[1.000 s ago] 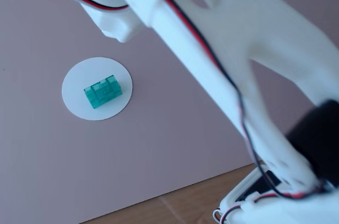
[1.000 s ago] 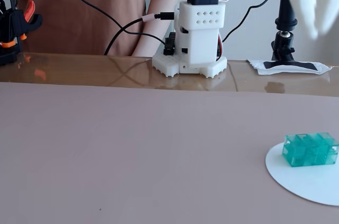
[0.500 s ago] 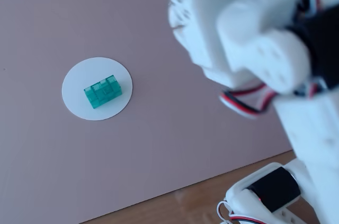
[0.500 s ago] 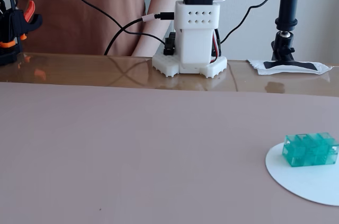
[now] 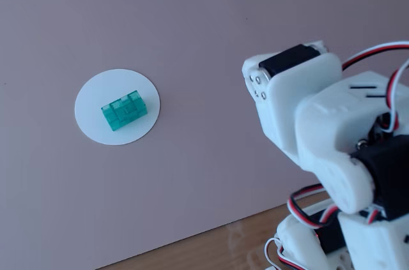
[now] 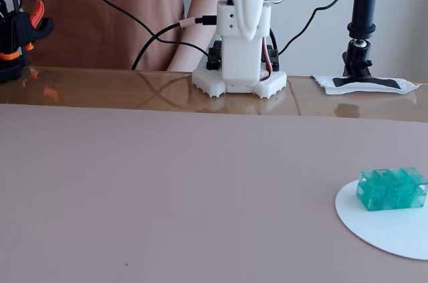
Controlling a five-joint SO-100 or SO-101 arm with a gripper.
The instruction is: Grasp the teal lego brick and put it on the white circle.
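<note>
Nearest in the low fixed view, at the lower right of the frame, the teal brick [image 6: 392, 189] sits flat on the white circle [image 6: 388, 233], resting toward its far edge. In the high fixed view the same brick [image 5: 124, 110] lies close to the middle of the disc [image 5: 96, 107], left of centre in the frame, with pink mat [image 5: 211, 59] all round it.

To my eye the placing is done and the step in hand is the pull-back to rest. Nothing more seems called for than letting the arm settle; the brick needs no nudge, since it lies wholly inside the disc.

Beyond the mat, on the glossy counter [image 6: 100, 89], the robot arm [image 6: 242, 29] stands folded over its base at top centre. In the high view its body [image 5: 319, 129] fills the right side. The end effector is in sight in the high view, fully shut with nothing in it.

Compared with half a second back, the arm has swung round on its base and now shows its narrow side. The brick has not shifted.
</note>
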